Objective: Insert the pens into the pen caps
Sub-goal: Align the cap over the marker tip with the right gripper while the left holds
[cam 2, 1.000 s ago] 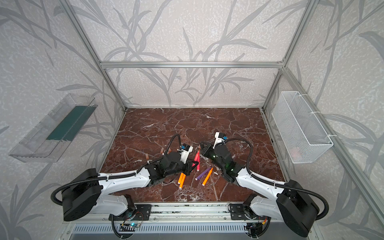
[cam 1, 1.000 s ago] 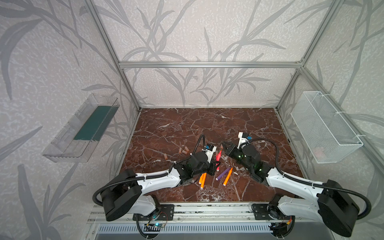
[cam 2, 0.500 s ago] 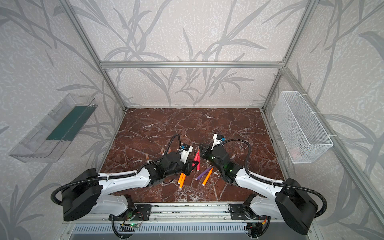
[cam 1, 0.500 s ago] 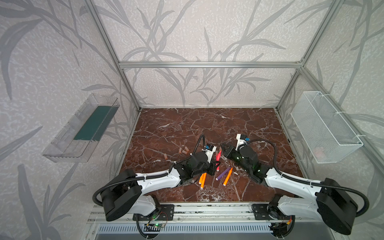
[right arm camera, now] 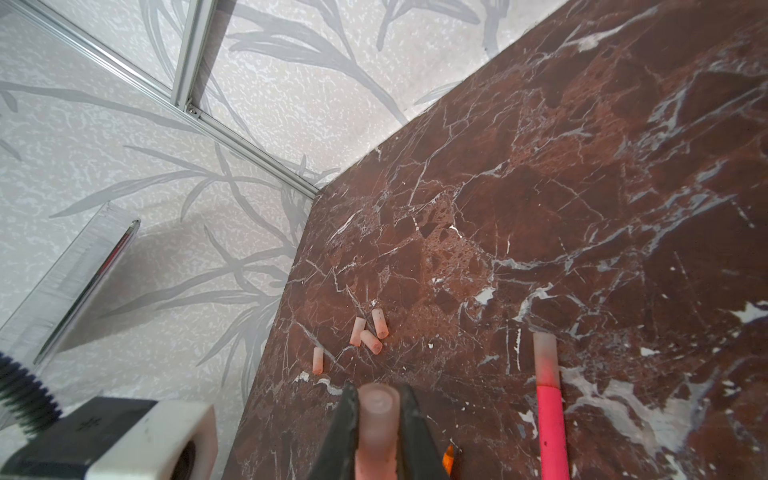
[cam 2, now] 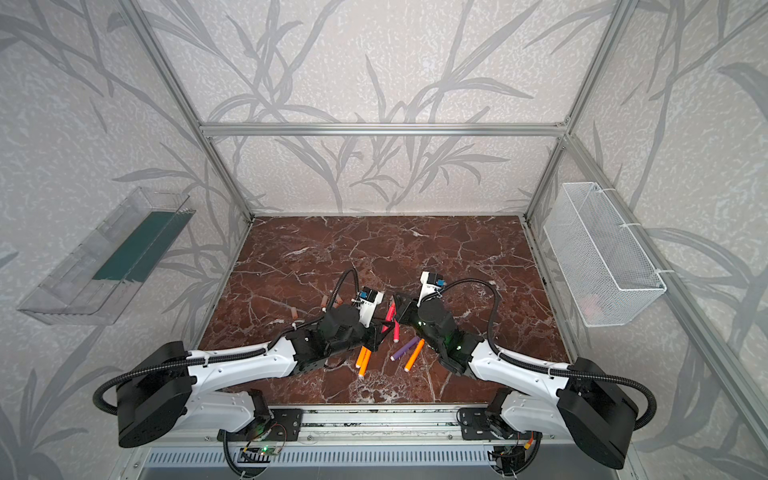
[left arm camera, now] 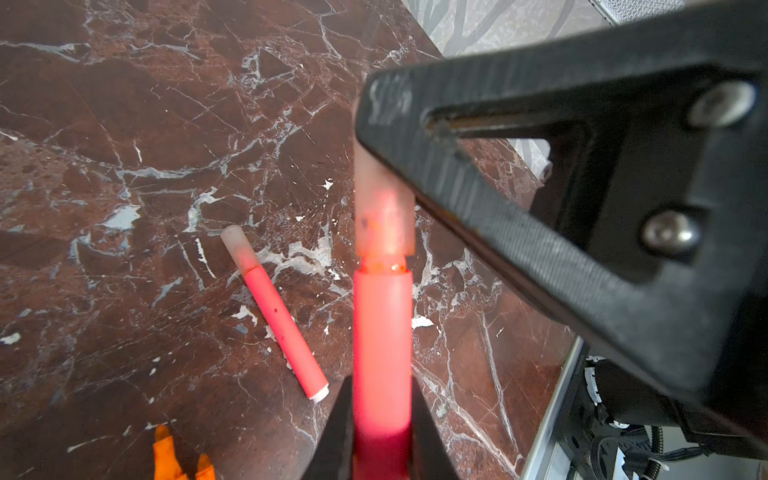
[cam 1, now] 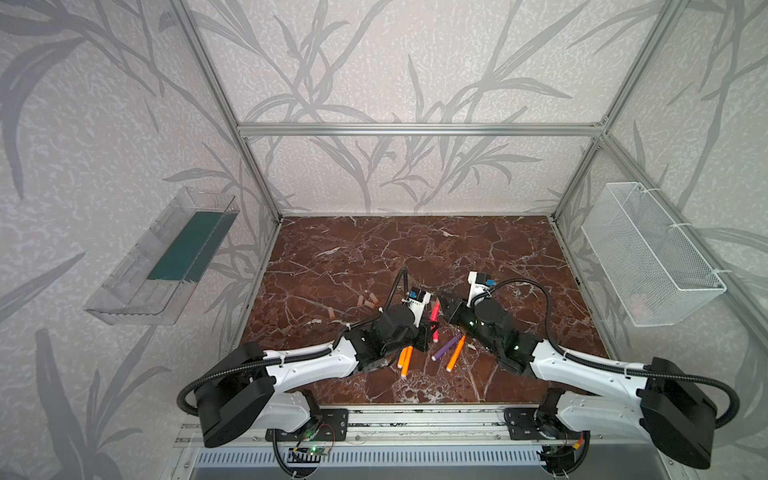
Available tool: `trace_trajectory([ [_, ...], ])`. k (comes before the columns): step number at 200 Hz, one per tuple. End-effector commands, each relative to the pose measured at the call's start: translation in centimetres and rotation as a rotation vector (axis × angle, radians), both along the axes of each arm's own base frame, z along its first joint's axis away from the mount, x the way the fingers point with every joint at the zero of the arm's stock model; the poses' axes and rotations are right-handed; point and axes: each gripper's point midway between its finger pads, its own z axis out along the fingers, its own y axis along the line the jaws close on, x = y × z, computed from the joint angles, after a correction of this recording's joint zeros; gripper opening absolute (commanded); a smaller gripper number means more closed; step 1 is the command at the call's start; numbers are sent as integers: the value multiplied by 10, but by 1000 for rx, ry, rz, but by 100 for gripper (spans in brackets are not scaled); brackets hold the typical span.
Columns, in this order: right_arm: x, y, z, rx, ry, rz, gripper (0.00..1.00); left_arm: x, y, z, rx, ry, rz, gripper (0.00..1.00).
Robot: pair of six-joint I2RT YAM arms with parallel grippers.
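Note:
My left gripper (left arm camera: 382,386) is shut on a pink-red pen (left arm camera: 382,332), seen in both top views (cam 1: 435,311) (cam 2: 390,311). My right gripper (right arm camera: 376,392) is shut on a pale pen cap (right arm camera: 376,419). This cap (left arm camera: 384,220) sits over the held pen's tip, with a thin ring of neck showing below its rim. The two grippers (cam 1: 430,326) (cam 1: 441,296) meet at mid-table. A second pink-red pen (left arm camera: 278,316) lies capped on the table. Several loose pen caps (right arm camera: 368,332) lie further left.
A purple pen (cam 1: 446,347) and an orange pen (cam 1: 456,353) lie by the right arm. Two orange pens (cam 1: 405,357) lie under the left wrist. A clear bin (cam 1: 166,257) hangs on the left wall and a wire basket (cam 1: 648,257) on the right wall.
My right gripper has edged left with its cap toward the pen held in the left gripper. The left arm has shifted slightly.

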Motion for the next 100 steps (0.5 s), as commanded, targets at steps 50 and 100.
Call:
trace_trajectory([
  [50, -21, 36, -7, -90, 32, 121, 11, 15, 17, 27, 17, -106, 86, 0],
  [100, -25, 47, -1, -32, 2, 171, 21, 14, 25, 31, 4, -126, 102, 0],
])
